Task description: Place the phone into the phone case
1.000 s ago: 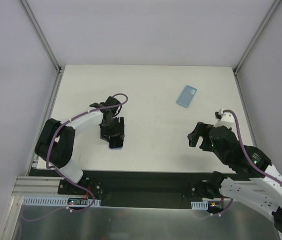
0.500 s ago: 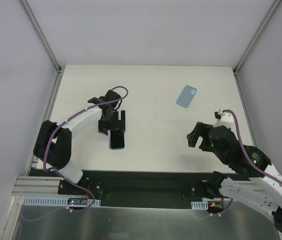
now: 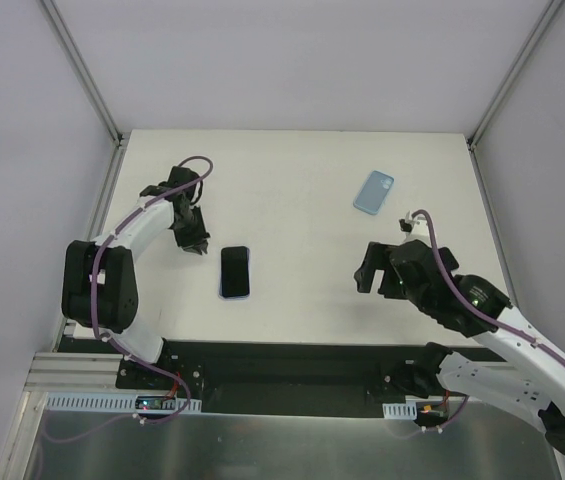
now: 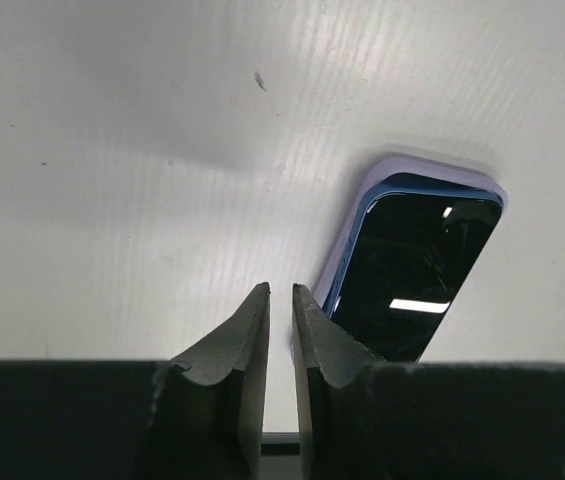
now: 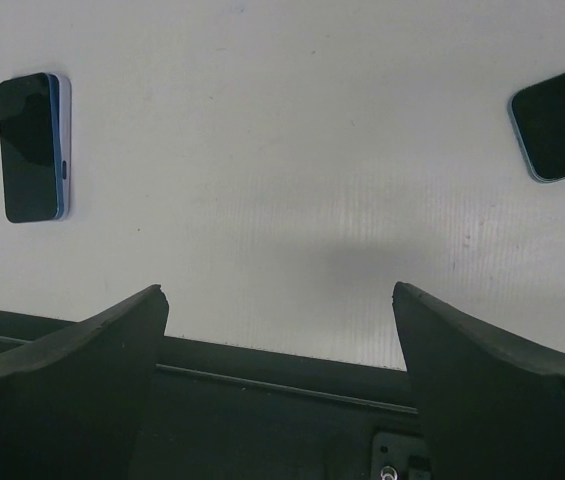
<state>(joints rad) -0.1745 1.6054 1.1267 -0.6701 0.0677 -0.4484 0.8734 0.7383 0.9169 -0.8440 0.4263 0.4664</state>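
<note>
Apparently nothing is grasped yet: left gripper [image 4: 280, 290] clenched empty beside phone [image 3: 234, 271], right gripper [image 5: 280, 290] spread; phone needs pressing into case next.

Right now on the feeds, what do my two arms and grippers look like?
The left arm and right arm match: white shells, black joints, a purple cable along each. The left gripper and right gripper are black, each with two wedge-shaped fingers.
</note>
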